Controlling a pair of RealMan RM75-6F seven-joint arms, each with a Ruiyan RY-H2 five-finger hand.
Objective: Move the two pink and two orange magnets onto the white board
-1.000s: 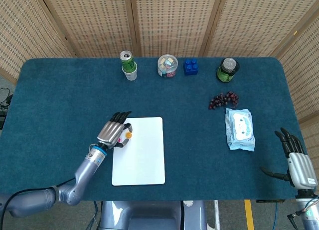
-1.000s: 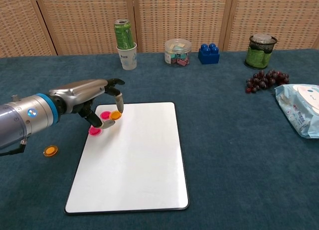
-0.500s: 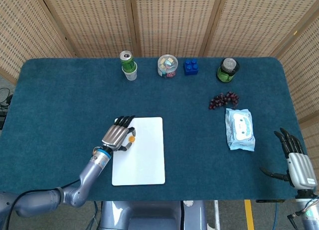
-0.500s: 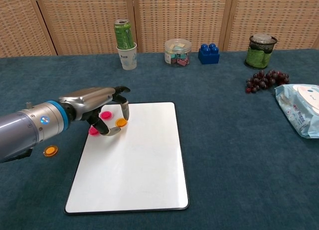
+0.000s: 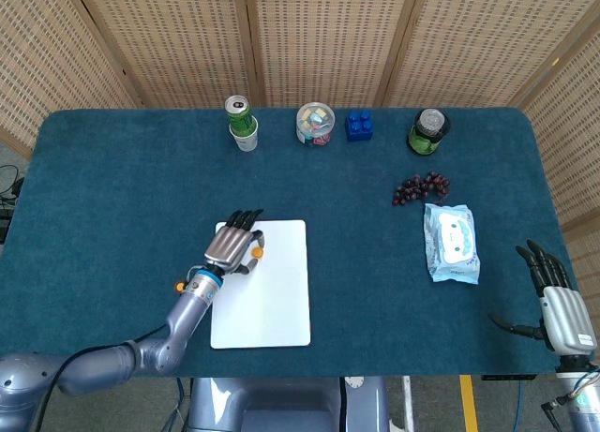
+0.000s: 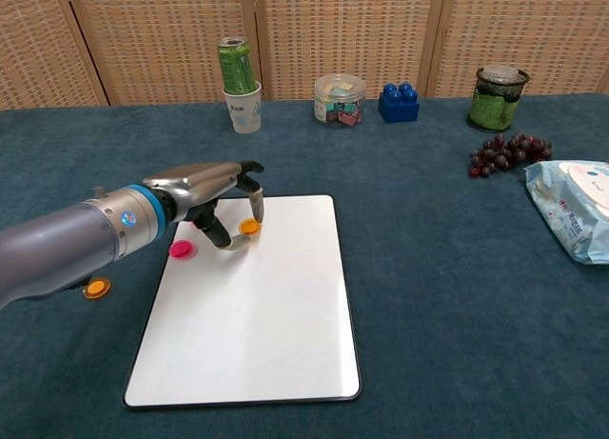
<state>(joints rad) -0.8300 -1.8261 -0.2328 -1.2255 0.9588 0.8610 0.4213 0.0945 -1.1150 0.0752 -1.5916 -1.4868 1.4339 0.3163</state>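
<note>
The left hand (image 6: 221, 203) reaches over the upper left part of the white board (image 6: 257, 310), which lies flat on the blue surface (image 6: 428, 296). Its fingers curl down toward the board, and an orange magnet (image 6: 249, 227) sits pinched between the thumb and a fingertip, right at the board's face; whether the magnet already touches the board cannot be told from either view. In the head view the same hand (image 5: 234, 249) covers the board's (image 5: 272, 296) top left corner, with the orange magnet (image 5: 256, 254) peeking out just beside the fingers. A pink magnet (image 6: 181, 249) rests at the board's left edge, below the forearm, and a second pink one (image 6: 200, 224) is partly hidden behind the hand. A second orange magnet (image 6: 94, 289) lies off the board on the surface, well to the left and half under the arm; it shows in the head view as a small orange spot (image 5: 180, 286) beside the wrist. The right hand (image 5: 561, 310) stays out at the near right corner of the surface, holding nothing, fingers straight and spread. Along the far edge stand a green can in a paper cup (image 6: 238, 82), a clear tub (image 6: 340, 98), a blue block (image 6: 398, 103) and a green jar (image 6: 495, 97), with grapes (image 6: 504, 153) and a wipes pack (image 6: 576, 210) at the right.
</note>
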